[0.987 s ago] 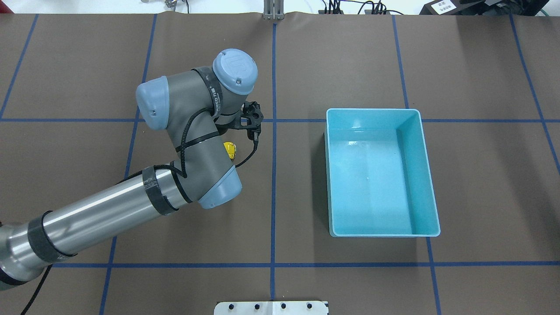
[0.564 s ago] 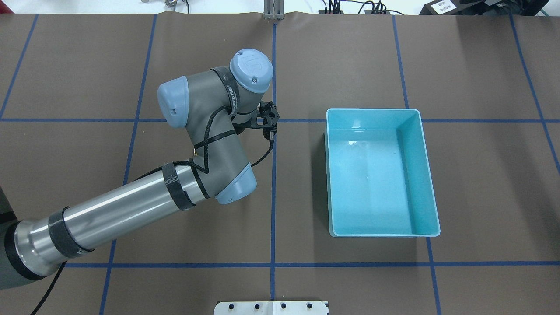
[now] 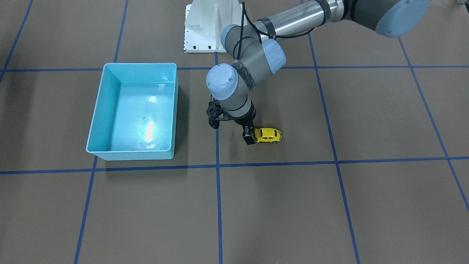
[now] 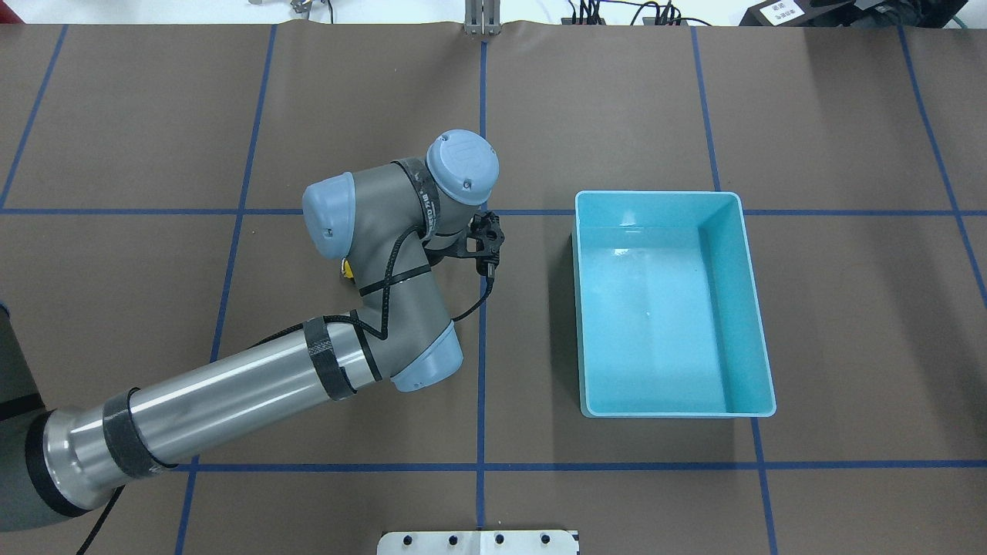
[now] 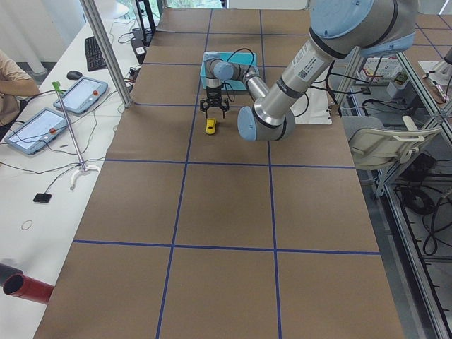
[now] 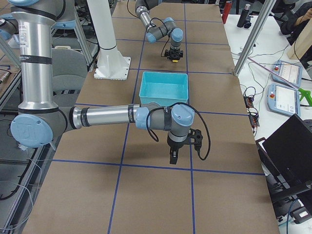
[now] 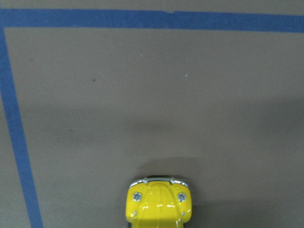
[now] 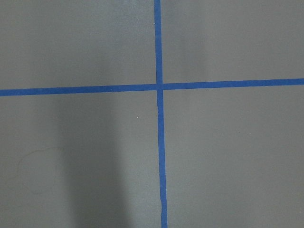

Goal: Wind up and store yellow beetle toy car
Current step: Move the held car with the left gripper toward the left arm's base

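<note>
The yellow beetle toy car (image 3: pixel 268 135) stands on its wheels on the brown table, to the robot's left of the centre tape line. My left gripper (image 3: pixel 249 136) points down at the car's front end; its fingers look open, and the car lies beside them, not between them. From overhead the arm hides all but a sliver of the car (image 4: pixel 348 269). The left wrist view shows only the car's nose (image 7: pixel 158 204) at the bottom edge. My right gripper (image 6: pixel 173 157) hangs over bare table, seen only from the side, so I cannot tell its state.
An empty light-blue bin (image 4: pixel 752 308) stands on the robot's right half, also seen as the bin (image 3: pixel 99 110) from the front. The white robot base (image 3: pixel 210 25) is at the table's near edge. Blue tape lines grid the mat. A person's sleeve (image 5: pixel 14 78) shows beside the table.
The left arm has swung right and toward the robot. The car, earlier showing beside the wrist, is now almost wholly hidden under the arm.
</note>
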Motion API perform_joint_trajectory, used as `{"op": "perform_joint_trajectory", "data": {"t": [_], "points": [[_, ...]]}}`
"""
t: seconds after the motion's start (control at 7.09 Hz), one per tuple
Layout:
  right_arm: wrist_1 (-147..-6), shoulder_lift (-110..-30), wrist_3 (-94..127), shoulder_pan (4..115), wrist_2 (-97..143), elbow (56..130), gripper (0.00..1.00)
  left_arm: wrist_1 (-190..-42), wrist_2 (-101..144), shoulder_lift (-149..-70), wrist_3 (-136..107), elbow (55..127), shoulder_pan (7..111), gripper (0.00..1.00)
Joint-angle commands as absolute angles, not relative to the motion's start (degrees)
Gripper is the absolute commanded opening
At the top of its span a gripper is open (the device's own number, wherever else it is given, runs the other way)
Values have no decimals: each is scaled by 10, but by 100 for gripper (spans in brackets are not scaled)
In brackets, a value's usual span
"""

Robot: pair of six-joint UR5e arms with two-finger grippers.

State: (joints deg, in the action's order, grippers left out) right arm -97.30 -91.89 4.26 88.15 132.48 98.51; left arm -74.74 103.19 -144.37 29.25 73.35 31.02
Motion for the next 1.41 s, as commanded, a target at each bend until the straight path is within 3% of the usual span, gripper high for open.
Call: {"op": "perform_joint_trajectory", "data": {"t": [0.0,0.56,0.85,1.13,1.27], "points": [[-973,-922,43,883,1325,986,100,-766,999,-1443,292,733,308,100],[-973,-928,44,890,1327,988,100,-779,1001,-1431,289,731,309,100],[-973,-930,44,892,1328,988,100,-791,1001,-1426,291,731,309,36],[-973,-929,44,892,1328,987,100,-792,1000,-1426,290,734,310,7],[-973,-930,44,892,1331,988,100,-789,1002,-1426,272,744,313,6]]}}
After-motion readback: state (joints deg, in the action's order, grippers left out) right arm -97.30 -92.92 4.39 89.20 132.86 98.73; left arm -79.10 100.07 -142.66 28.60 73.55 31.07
